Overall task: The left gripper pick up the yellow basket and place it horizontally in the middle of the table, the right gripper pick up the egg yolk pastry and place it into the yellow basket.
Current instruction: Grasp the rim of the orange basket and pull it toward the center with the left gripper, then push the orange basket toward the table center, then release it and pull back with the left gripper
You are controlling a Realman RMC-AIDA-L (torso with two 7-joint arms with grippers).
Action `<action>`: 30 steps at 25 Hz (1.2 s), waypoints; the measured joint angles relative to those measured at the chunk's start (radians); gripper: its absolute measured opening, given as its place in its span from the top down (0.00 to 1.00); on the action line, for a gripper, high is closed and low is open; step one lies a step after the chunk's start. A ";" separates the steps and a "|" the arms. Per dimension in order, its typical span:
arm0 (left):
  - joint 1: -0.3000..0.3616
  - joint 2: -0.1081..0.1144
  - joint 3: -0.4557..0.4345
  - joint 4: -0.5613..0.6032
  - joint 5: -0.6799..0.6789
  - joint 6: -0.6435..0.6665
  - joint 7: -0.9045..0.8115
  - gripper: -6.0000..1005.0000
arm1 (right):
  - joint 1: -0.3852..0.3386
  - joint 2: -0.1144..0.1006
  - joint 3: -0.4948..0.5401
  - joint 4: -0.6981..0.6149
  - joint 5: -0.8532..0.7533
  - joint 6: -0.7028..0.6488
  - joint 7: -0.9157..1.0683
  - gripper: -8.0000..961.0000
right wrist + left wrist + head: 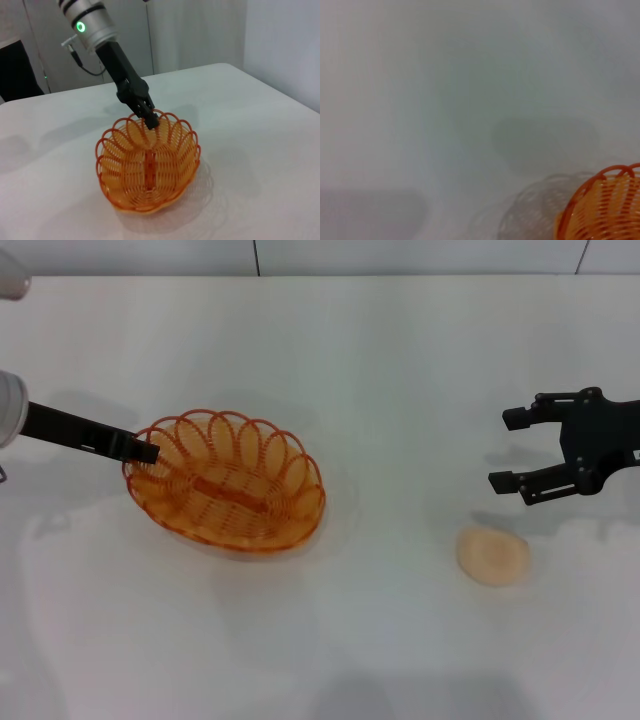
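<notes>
The yellow basket (232, 483) sits left of the middle of the white table (380, 350). My left gripper (148, 452) reaches in from the left and is shut on the basket's left rim. The right wrist view shows this grip (152, 121) on the looped rim of the basket (147, 167). The left wrist view shows only a corner of the basket (602, 210). The egg yolk pastry (492, 555) lies on the table at the right. My right gripper (508, 450) is open and empty, hovering just behind the pastry.
A grey wall edge (300, 255) runs along the table's far side. Bare tabletop lies between the basket and the pastry and along the front.
</notes>
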 joint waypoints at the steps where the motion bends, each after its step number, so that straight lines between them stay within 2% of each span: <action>1: 0.000 0.000 0.000 0.000 0.000 0.000 0.000 0.89 | 0.000 -0.001 0.000 0.000 0.001 0.000 0.000 0.09; 5: 0.032 -0.004 -0.006 0.056 -0.058 0.062 -0.059 0.91 | -0.003 -0.002 0.000 -0.005 0.001 -0.005 0.001 0.09; 7: 0.045 -0.017 -0.005 0.084 -0.079 0.093 -0.106 0.91 | -0.009 -0.004 0.000 -0.015 0.002 -0.009 0.002 0.09; 8: 0.059 -0.031 -0.001 0.116 -0.095 0.105 -0.151 0.91 | -0.012 -0.004 0.000 -0.020 0.002 -0.009 0.002 0.09; 12: 0.082 -0.042 0.029 0.141 -0.138 0.104 -0.234 0.92 | -0.021 -0.003 0.000 -0.028 0.002 -0.009 -0.003 0.09; 16: 0.096 -0.042 0.110 0.146 -0.171 0.082 -0.359 0.92 | -0.029 -0.002 0.000 -0.032 0.002 -0.009 -0.005 0.09; 21: 0.115 -0.040 0.289 0.188 -0.150 -0.005 -0.504 0.92 | -0.038 -0.001 0.000 -0.038 0.002 -0.011 -0.013 0.09; 30: 0.117 -0.044 0.412 0.180 -0.204 -0.102 -0.573 0.92 | -0.047 -0.004 0.000 -0.040 -0.002 -0.012 -0.018 0.09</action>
